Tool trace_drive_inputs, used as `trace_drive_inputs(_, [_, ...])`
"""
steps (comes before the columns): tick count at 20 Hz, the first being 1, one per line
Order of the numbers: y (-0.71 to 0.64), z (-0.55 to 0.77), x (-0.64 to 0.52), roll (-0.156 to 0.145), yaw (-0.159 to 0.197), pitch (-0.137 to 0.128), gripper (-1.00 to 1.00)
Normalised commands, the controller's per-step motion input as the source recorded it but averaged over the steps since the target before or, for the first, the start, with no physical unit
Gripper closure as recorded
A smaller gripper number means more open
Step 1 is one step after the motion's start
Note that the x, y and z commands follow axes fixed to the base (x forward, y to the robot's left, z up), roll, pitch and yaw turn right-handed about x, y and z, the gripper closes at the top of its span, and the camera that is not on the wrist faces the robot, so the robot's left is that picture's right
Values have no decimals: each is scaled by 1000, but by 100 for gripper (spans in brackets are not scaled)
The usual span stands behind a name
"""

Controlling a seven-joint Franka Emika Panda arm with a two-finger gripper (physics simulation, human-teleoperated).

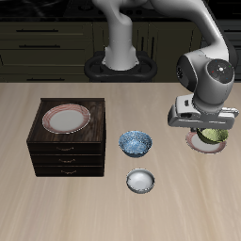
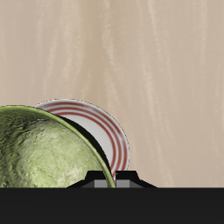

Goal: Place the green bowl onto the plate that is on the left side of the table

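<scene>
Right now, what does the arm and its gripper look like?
Glossy white arm with rounded link shells and a dark grey disc cap at the wrist joint. Light grey boxy gripper body beneath it. Black round base flange. No cables or markings visible; fingers not clearly visible.

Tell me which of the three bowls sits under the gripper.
The green bowl: olive, beneath the gripper; the blue bowl and white bowl stand apart.

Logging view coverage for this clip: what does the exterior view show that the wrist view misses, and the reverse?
Only the exterior view shows the dark drawer cabinet with a plate on top, the blue patterned bowl and the small white bowl. Only the wrist view shows the red-rimmed plate clearly, beneath the green bowl. Both show that bowl and the wooden table; the hand's state is unclear in either.
</scene>
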Motion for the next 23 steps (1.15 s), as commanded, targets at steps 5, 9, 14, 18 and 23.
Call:
trace_drive_inputs(5, [77, -167, -230, 33, 22, 34, 100])
trace_drive_inputs(9, [100, -100, -121, 21, 23, 50, 100])
trace_drive_inputs(14, [-23, -5, 77, 1, -8, -3, -100])
trace_drive_inputs(18, [40, 108, -8, 18, 7, -31, -100])
trace_drive_inputs(23, [17, 109, 11, 2, -4, -21, -100])
